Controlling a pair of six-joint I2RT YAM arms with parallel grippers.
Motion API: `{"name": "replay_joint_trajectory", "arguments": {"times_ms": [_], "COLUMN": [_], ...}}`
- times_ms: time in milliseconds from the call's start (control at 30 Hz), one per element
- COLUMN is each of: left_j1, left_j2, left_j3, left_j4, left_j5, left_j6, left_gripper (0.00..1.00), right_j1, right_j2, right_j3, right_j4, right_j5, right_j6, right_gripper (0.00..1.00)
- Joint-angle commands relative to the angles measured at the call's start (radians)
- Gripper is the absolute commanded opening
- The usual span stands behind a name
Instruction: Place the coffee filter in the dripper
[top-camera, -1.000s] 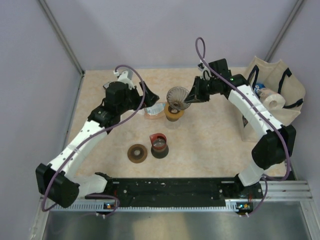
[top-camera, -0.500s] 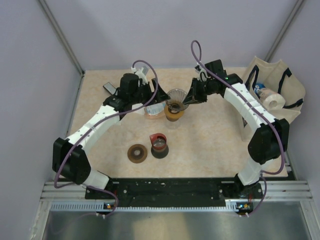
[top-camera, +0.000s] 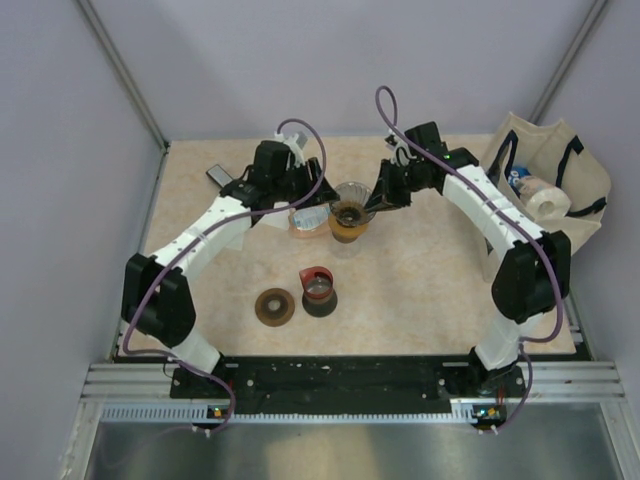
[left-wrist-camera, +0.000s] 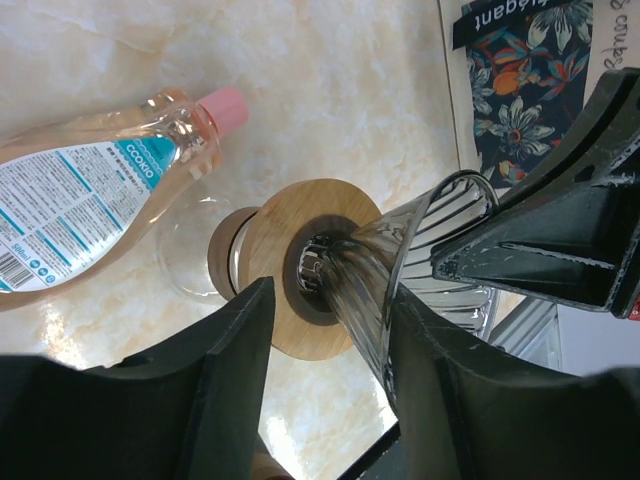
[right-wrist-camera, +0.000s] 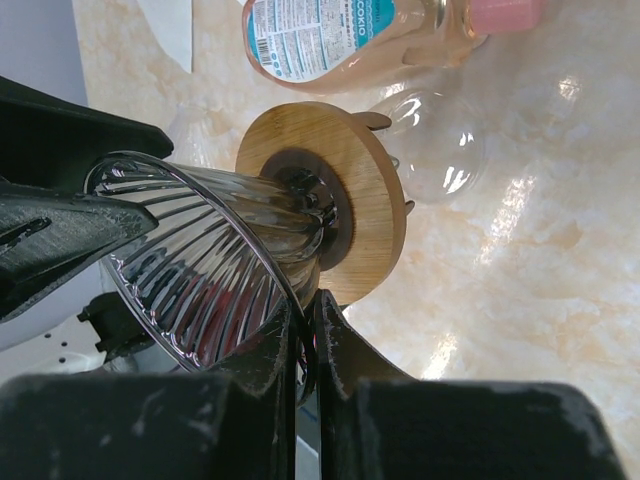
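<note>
The dripper (top-camera: 350, 205) is a ribbed glass cone (right-wrist-camera: 190, 260) on a round wooden collar (left-wrist-camera: 300, 250), tilted over at the back middle of the table. My right gripper (right-wrist-camera: 306, 305) is shut on the cone's rim, one finger inside and one outside. My left gripper (left-wrist-camera: 330, 300) is open and straddles the cone's wall at the rim; its right finger (left-wrist-camera: 450, 390) touches the glass and its left finger stands apart. No coffee filter shows clearly. A white paper corner (right-wrist-camera: 170, 30) lies at the top edge of the right wrist view, and I cannot tell what it is.
A bottle with a pink cap (left-wrist-camera: 90, 180) lies just left of the dripper, next to a clear glass vessel (left-wrist-camera: 190, 250). Nearer the bases stand a red-and-black cup (top-camera: 318, 290) and a brown ring (top-camera: 274, 306). A canvas bag (top-camera: 560, 190) and a floral packet (left-wrist-camera: 520, 90) are at the right.
The left arm has swung right to the dripper and its jaws have narrowed around the cone's wall at the rim. The right gripper has lowered the dripper a little and kept hold of the rim.
</note>
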Motion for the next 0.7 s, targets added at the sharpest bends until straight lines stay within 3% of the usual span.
{"name": "replay_joint_trajectory", "arguments": {"times_ms": [0,500,567,667], "left_j1": [-0.006,-0.007,-0.009,-0.007], "left_j2": [0.022,0.101,0.114,0.144], "left_j3": [0.072,0.118,0.118,0.146], "left_j4": [-0.021,-0.126,-0.146,-0.191], "left_j5": [0.000,-0.032,-0.046,-0.047], "left_j6": [0.037,0.062,0.064,0.068], "left_gripper": [0.48,0.09,0.00,0.00], "right_j1": [0.010,0.010,0.011,0.013], "right_j2": [0.009,0.057,0.061,0.073], "right_j3": [0.023,0.051,0.055,0.074], "right_j4": [0.035,-0.028,-0.038,-0.063], "right_j5": [-0.017,0.015,0.021,0.036], "right_j6": [-0.010,-0.030,-0.031,-0.034], "right_gripper": [0.00,0.00,0.00,0.00]}}
